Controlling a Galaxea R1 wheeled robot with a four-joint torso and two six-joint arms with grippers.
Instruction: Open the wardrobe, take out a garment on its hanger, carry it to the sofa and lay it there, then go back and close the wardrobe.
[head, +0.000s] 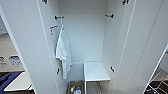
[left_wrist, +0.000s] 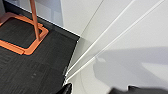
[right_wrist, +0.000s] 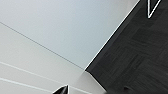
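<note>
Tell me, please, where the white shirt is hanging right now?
In the head view, the white shirt hangs inside the open wardrobe, against its left inner wall below a black hook, left of the white shelf.

You had a white wardrobe door (left_wrist: 130, 47) filling most of the view, its edges running as pale lines down to the dark carpet (left_wrist: 32, 67). An orange stand (left_wrist: 35, 27), one upright post on a flat open frame, sat on the carpet near the wall.
</note>
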